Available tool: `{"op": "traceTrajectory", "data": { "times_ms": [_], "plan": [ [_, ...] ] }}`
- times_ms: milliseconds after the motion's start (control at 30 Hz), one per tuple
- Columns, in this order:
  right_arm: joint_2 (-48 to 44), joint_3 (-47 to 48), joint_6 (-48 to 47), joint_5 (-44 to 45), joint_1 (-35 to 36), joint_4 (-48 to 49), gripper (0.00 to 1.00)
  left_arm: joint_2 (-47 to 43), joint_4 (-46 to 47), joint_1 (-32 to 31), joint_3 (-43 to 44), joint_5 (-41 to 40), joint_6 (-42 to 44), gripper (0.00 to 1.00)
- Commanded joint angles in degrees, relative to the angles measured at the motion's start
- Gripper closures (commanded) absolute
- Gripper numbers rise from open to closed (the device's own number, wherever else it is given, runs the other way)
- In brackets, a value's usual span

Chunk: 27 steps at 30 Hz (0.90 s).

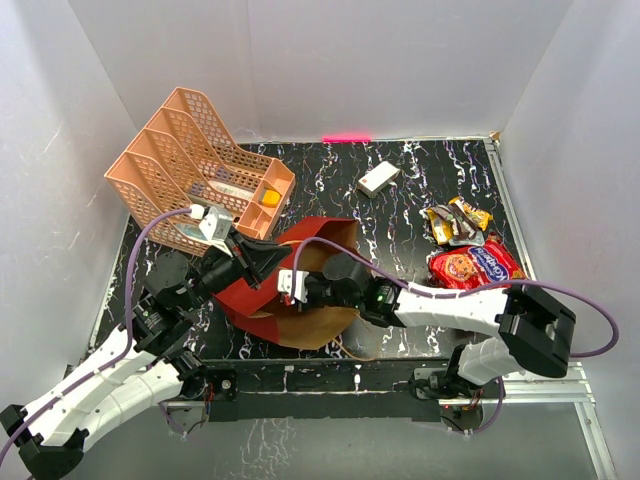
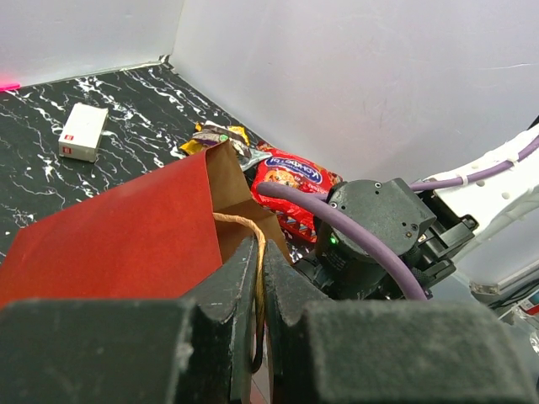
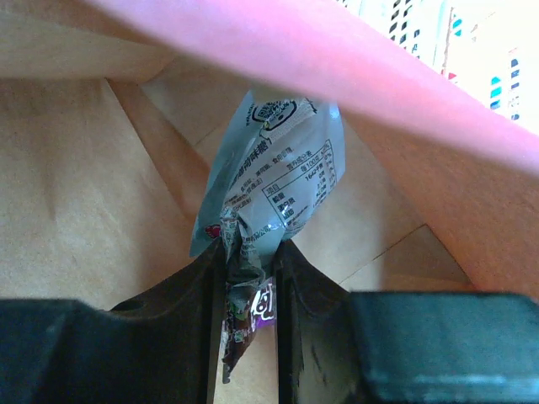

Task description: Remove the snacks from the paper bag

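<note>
In middle of surface [image 1: 400,205], paper bag [image 1: 250,298] lying on side, red outside showing, mouth facing right arm, long axis running roughly left-right. Left tool [image 2: 257,252] pinching almost fully closed on bag's cord handle [image 2: 244,220]. Right tool [image 3: 250,257] reaching inside bag, jaws standing narrowly apart, gripping crimped end of pale wrapper [image 3: 278,168], which is pointing deeper into bag. Wrapper showing small printed table, characters too fine for reading. Red cookie packet [image 1: 475,266] with blue logo and small wrappers [image 1: 455,222] lying outside bag, at right.
</note>
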Motion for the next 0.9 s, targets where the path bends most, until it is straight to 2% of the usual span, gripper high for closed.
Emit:
{"op": "traceTrajectory", "data": {
  "times_ms": [0, 200, 300, 467, 600, 867],
  "plan": [
    [0.10, -1.18, 2.67, 1.40, -0.34, 7.17, 0.75, -0.66, 0.93, -0.25, 0.95, -0.07, 0.48, 0.96],
    [5.54, -1.35, 4.25, 9.38, -0.34, 11.95, 0.73, -1.04, 1.13, -0.25, 0.79, 0.73, -0.06, 0.95],
    [7.03, -3.13, 4.39, 10.84, -0.42, 15.76, 0.68, -1.40, 0.63, -0.24, 0.60, 1.57, 0.02, 0.95],
    [9.50, -3.51, 3.25, 14.41, -0.47, 16.23, 0.67, -0.83, 0.33, -0.24, 0.49, 8.02, -0.15, 0.95],
    [10.25, -3.93, 3.08, 13.80, -0.43, 16.54, 0.66, 0.67, 0.58, -0.27, -0.06, 13.77, -1.63, 0.95],
    [11.69, -5.18, 2.85, 12.70, -0.43, 17.60, 0.56, -0.04, 2.69, -0.24, -1.08, 13.96, -3.06, 0.95]
  ]
}}
